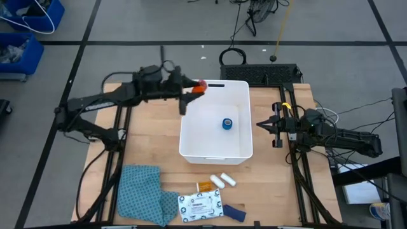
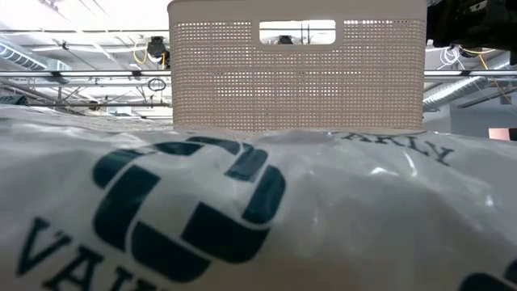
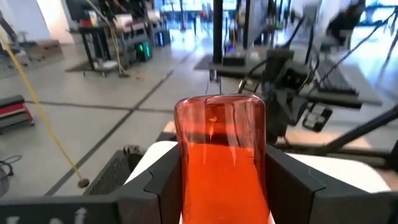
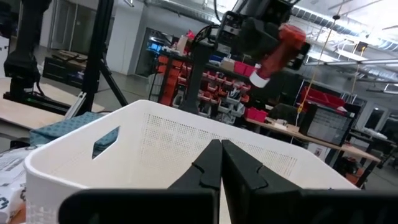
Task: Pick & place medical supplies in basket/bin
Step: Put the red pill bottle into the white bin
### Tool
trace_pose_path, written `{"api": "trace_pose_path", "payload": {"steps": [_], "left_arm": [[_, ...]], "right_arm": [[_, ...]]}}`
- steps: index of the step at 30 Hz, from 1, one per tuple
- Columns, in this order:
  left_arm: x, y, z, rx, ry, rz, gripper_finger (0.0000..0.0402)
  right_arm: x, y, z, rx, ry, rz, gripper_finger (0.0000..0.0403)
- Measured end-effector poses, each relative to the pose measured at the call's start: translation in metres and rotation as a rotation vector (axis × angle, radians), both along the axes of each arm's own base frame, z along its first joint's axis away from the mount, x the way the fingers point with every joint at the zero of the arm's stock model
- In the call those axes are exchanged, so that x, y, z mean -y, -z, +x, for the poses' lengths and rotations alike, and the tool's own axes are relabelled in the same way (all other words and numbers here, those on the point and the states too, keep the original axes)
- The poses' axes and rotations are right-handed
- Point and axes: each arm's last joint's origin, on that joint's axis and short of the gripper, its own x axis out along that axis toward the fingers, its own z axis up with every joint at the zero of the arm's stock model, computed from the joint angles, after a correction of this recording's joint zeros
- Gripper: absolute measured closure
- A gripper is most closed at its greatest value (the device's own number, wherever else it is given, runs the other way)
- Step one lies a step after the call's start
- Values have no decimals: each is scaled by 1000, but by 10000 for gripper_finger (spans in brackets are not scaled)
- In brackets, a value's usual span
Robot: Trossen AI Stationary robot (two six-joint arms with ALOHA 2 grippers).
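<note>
My left gripper [image 1: 193, 90] hangs over the far left corner of the white bin [image 1: 245, 150] and is shut on a see-through red-orange bottle [image 3: 221, 149], whose white end [image 4: 260, 79] shows in the right wrist view. A blue tape roll [image 1: 227, 123] lies on the bin's floor. My right gripper [image 1: 259, 124] waits shut beside the bin's right wall. Near the front edge lie an orange pill bottle [image 1: 204, 186], two white cylinders [image 1: 223, 180], a white printed packet [image 1: 201, 205] and a dark blue strip [image 1: 234, 212]. My left gripper pinches the bottle's round sides [image 3: 186, 168] between its two fingers [image 3: 163, 183]. The fingers come in about level from the table's left, and the bottle sits crosswise between their tips. It hangs clear above the bin, tilted, white end lowest.
A blue patterned cloth [image 1: 140, 191] lies at the table's near left. In the low view the printed packet [image 2: 242, 210] fills the foreground before the bin's perforated wall [image 2: 299, 89] with its handle slot. Bare wood [image 1: 152, 137] shows left of the bin.
</note>
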Motion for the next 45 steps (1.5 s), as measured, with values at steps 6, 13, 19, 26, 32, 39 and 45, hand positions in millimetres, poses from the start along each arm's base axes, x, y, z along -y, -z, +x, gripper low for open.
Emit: {"api": "trace_pose_path", "payload": {"steps": [6, 13, 19, 26, 32, 39, 45], "left_arm": [[-10, -11, 32, -119, 27, 26, 220], [-19, 8, 67, -199, 97, 13, 220], [-28, 41, 98, -276, 115, -10, 220], [-33, 83, 122, -368, 147, -50, 220], [-28, 105, 134, -419, 193, -44, 220], [-10, 119, 141, -478, 293, 25, 220], [-15, 147, 144, -605, 256, 0, 220]], "right_arm": [[0, 0, 0, 5, 3, -19, 403], [0, 0, 0, -4, 3, -9, 403], [0, 1, 0, -13, 2, -1, 403], [0, 2, 0, -17, 3, -2, 403], [0, 2, 0, -17, 5, -11, 403], [0, 2, 0, -17, 5, -15, 403], [0, 2, 0, -17, 5, -14, 403]]}}
